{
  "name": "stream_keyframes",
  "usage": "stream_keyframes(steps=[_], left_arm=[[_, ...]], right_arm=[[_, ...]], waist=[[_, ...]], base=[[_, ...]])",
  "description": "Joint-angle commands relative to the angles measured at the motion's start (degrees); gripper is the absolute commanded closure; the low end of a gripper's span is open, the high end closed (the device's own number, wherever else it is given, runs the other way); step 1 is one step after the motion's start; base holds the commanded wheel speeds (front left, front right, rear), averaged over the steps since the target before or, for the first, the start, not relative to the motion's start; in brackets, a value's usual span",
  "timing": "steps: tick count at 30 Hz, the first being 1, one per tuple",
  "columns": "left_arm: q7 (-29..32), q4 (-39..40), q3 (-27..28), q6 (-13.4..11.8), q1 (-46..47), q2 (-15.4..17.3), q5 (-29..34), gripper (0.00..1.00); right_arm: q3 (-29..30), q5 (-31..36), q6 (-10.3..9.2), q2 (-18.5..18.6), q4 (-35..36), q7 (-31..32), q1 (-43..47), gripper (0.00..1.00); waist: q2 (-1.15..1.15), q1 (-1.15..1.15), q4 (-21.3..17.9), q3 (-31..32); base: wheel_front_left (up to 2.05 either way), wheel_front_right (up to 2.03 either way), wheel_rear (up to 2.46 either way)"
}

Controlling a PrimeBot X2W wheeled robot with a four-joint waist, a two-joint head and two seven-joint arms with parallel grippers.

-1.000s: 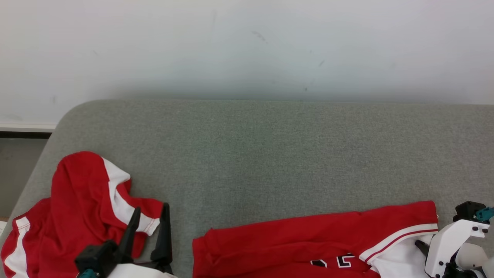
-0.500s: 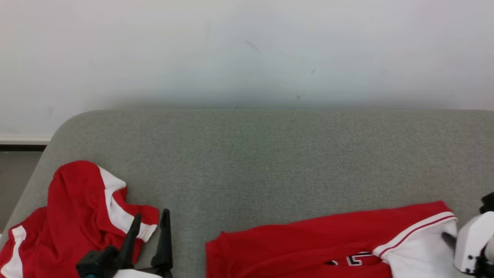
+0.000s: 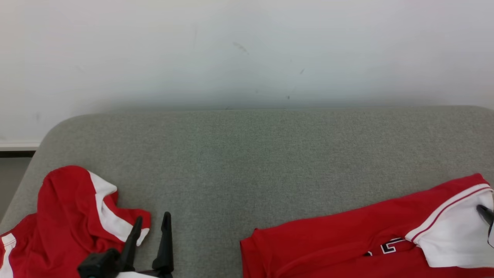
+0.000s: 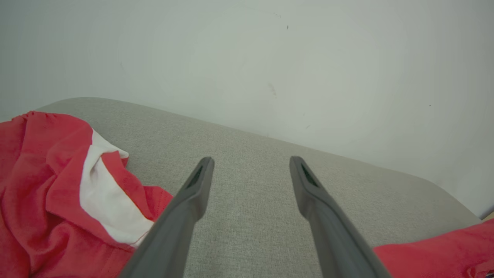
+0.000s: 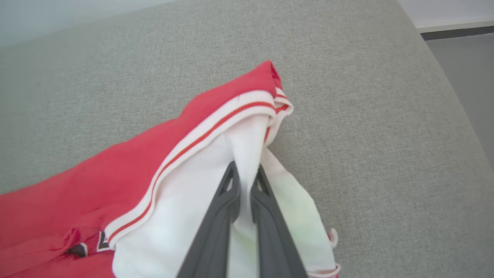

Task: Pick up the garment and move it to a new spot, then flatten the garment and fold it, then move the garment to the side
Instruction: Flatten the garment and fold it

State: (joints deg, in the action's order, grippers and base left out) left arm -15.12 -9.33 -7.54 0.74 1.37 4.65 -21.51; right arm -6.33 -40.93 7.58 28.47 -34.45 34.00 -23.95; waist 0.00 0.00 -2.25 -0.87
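One thin pinch: my right end effector (image 5: 246, 166) clamps a white fold of the garment (image 5: 127, 166) | left end effector (image 4: 251, 162) wide, empty | risk: fold slips if I tug.
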Motion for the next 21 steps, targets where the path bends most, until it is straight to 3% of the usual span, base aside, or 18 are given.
stream_keyframes(steps=[1,13,21], left_arm=[[0.00,-0.33,0.10,0.16,0.06,0.13,0.60,0.00],[0.02,-2.06,-0.41,0.09,-0.48,0.23,-0.34,0.00],[0.02,-3.21,-1.27,0.40,0.10,-0.14,-0.71,0.00]], right_arm=[[0.72,-0.74,-0.17,-0.74,2.11,0.61,1.19,1.00],[0.53,-2.05,-0.16,-3.60,21.77,8.02,7.61,1.00],[-0.89,-2.55,-0.16,-7.79,34.76,15.33,13.87,1.00]], waist=[[0.00,0.00,0.09,0.11],[0.00,0.00,2.10,1.60],[0.00,0.00,5.99,2.21]], base=[[0.00,0.00,0.00],[0.00,0.00,0.00],[0.00,0.00,0.00]])
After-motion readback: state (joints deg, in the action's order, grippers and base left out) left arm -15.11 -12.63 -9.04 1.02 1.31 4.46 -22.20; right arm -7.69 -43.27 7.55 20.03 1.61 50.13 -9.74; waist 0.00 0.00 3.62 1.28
